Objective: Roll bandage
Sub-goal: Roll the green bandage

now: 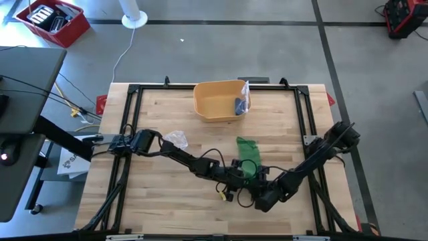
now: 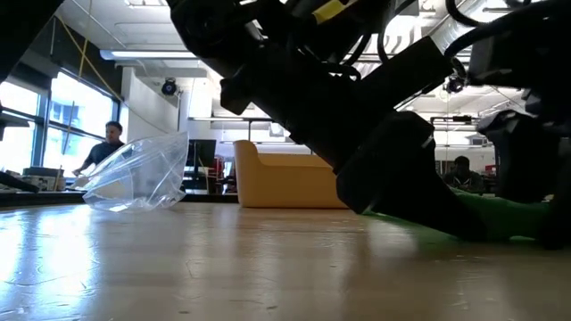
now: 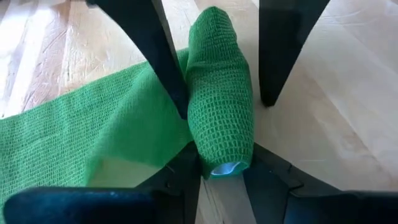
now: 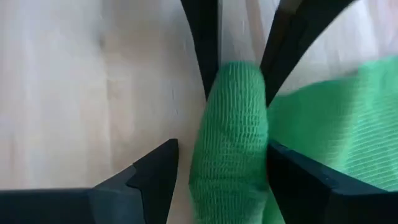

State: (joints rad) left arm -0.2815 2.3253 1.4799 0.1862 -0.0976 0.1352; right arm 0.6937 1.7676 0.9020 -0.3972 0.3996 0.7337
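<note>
Here the green woven bandage [image 1: 247, 155] lies at the table's near centre, its rolled end between both claws. The left gripper [image 3: 219, 93] pinches the roll, both fingers touching it; the right gripper [image 4: 214, 165] stands released around it. Turn evenly, keeping the edges aligned. The yellow plastic bin [image 1: 217, 100] and crumpled clear bag [image 1: 176, 139] sit well apart.

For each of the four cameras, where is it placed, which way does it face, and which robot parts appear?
High view: above the table, facing down; both arms, green bandage, yellow bin.
Low view: at tabletop height, facing across into the room; dark arms overhead, plastic bag.
Left wrist view: on the left arm, facing the bandage roll between the left gripper fingers.
Right wrist view: on the right arm; right gripper fingers flank the roll.
Both wrist views share the roll.
</note>
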